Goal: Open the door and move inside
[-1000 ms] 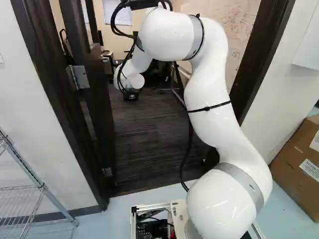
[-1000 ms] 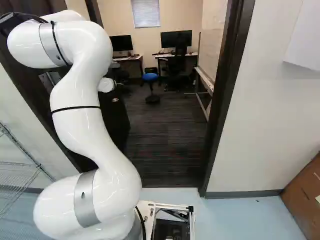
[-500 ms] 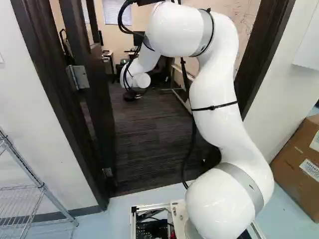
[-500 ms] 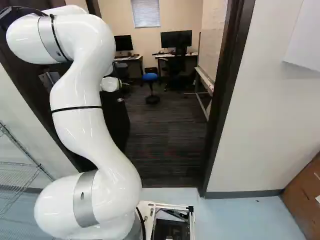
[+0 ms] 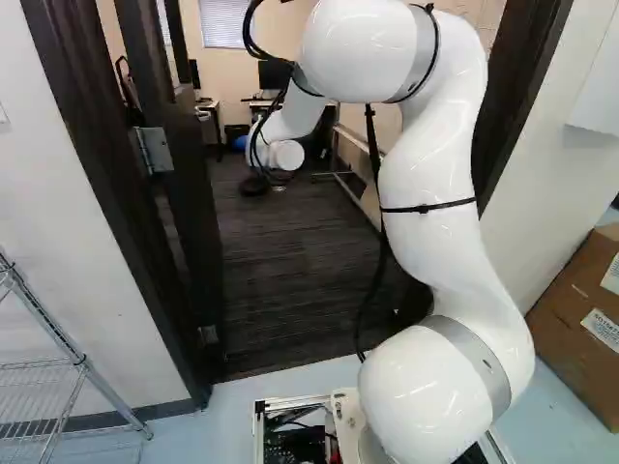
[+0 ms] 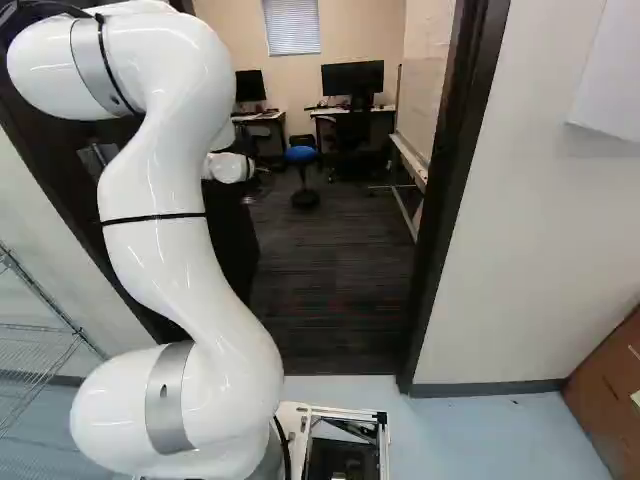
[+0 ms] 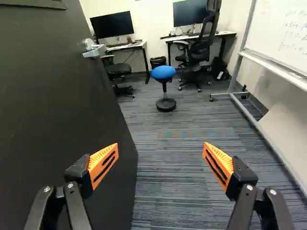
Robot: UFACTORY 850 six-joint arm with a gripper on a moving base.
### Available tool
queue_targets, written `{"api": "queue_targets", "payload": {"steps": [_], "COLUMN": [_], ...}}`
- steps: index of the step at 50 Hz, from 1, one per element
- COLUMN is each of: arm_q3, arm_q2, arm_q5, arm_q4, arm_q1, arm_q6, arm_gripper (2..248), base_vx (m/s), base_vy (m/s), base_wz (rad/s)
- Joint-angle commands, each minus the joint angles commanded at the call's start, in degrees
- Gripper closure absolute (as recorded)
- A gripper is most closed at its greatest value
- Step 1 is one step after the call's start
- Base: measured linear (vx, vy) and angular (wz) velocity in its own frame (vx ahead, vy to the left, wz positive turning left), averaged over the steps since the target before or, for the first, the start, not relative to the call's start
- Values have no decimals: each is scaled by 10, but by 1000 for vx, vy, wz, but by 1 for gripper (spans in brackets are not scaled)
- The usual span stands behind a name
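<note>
"Grey striped carpet [image 7: 168, 132] runs through an office beyond a dark doorway. What stands in it?"

"At the far wall, two monitors [image 7: 112, 25] on separate tabletops [image 7: 201, 36], one dark chair [image 7: 199, 48] by each, and a round blue stool [image 7: 163, 72] out on the carpet. Across from the door, I see a whiteboard [image 7: 285, 28] on a wheeled frame."

"And the door itself?"

"Dark and open, the door [image 7: 53, 120] stands at the left of the left base view, hinged on that side of the doorway. Its silver handle [image 7: 91, 49] is ahead of the claw [image 5: 279, 184], well apart from it."

"Where is the arm?"

"White and curved, the arm [image 5: 421, 188] rises on this side of the doorway and reaches over the carpet, past the door's hinged edge."

"Is the claw holding anything?"

"No. Its two fingers are spread wide, orange pads [image 7: 104, 164] slanting inward. One finger shows against the door's dark face; whether they touch, I cannot tell. Its partner shows against the carpet."

"What is on our side?"

"Pale blue floor [image 6: 500, 430], a wire shelf [image 5: 48, 338] by the left wall, and a brown box [image 5: 571, 309] at the right."
</note>
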State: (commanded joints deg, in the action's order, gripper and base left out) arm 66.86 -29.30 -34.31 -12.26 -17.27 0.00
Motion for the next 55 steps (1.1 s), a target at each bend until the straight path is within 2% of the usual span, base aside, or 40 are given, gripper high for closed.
{"api": "queue_targets", "payload": {"steps": [16,39,55], "arm_q3": [-22,-51,-70], "arm_q2": [17,40,55], "arm_q5": [0,0,0], "arm_q4": [3,41,46], "arm_q1": [21,52,75], "arm_q6": [0,0,0], "arm_gripper": [3,3,3], "base_vx": [0,0,0], "base_vy": [0,0,0], "base_wz": [0,0,0]}}
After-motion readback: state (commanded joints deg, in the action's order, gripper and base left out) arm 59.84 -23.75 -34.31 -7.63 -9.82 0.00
